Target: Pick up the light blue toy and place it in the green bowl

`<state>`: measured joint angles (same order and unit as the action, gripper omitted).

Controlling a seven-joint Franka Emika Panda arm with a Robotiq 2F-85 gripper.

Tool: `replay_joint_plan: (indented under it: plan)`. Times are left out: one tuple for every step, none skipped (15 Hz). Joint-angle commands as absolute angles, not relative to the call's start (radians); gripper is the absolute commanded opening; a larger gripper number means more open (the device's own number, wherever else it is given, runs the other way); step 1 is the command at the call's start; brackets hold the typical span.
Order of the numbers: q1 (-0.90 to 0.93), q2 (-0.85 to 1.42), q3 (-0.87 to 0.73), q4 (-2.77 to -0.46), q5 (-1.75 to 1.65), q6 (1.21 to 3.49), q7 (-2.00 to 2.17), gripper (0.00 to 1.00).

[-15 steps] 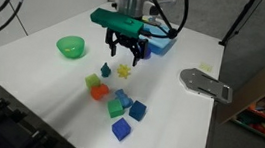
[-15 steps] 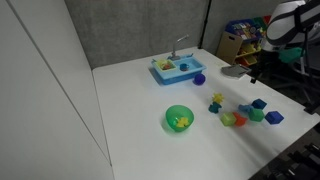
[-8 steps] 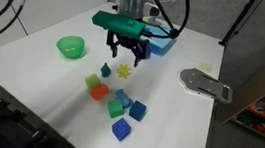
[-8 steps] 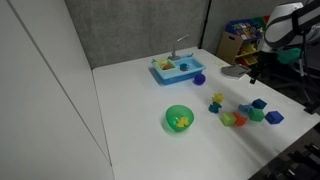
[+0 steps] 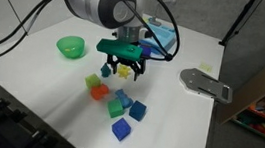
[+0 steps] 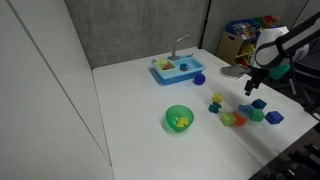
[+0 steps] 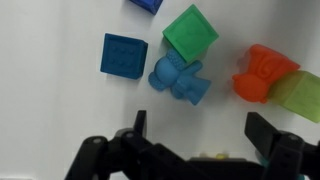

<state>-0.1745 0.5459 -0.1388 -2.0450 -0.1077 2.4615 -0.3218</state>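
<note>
Lying flat, pale sky-blue and lumpy: light blue toy (image 7: 180, 80). Sitting upright, well apart: bright green bowl (image 5: 70, 46).

Lab; white table (image 6: 130, 110); grey partition (image 6: 130, 30); toy shelves (image 6: 240, 38)

Bright, even light from above. In both exterior views the white bench (image 5: 32, 73) (image 6: 130, 115) reads clean with no hard glare, and shadows under the toy blocks (image 5: 119, 105) are short and soft. Both frames are coarse; small things lack crisp edges. The grey wall (image 6: 130, 30) in an exterior view is noticeably dimmer. In the wrist view the bench is near washed-out white, faint shadows hug the fairly sharp blocks, and my end effector (image 7: 195, 128) lies dark and unfocused along the bottom edge.
</note>
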Motion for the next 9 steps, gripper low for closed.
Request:
replay_joint_plan:
  plan:
    - [-0.202, 0.598, -0.12, -2.033, -0.136, 2.503, -0.347, 1.0]
    - [-0.205, 0.61, -0.118, -2.034, -0.137, 2.511, -0.351, 1.0]
    - [-0.202, 0.621, -0.123, -2.035, -0.144, 2.519, -0.347, 1.0]
    - [-0.206, 0.633, -0.123, -2.034, -0.147, 2.523, -0.35, 1.0]
    - [-0.208, 0.645, -0.124, -2.032, -0.152, 2.527, -0.351, 1.0]
    - [-0.214, 0.658, -0.122, -2.03, -0.153, 2.529, -0.356, 1.0]
    - [-0.221, 0.67, -0.117, -2.027, -0.151, 2.532, -0.364, 1.0]
    - [-0.227, 0.682, -0.114, -2.024, -0.149, 2.533, -0.375, 1.0]
    - [-0.233, 0.695, -0.11, -2.02, -0.148, 2.534, -0.384, 1.0]
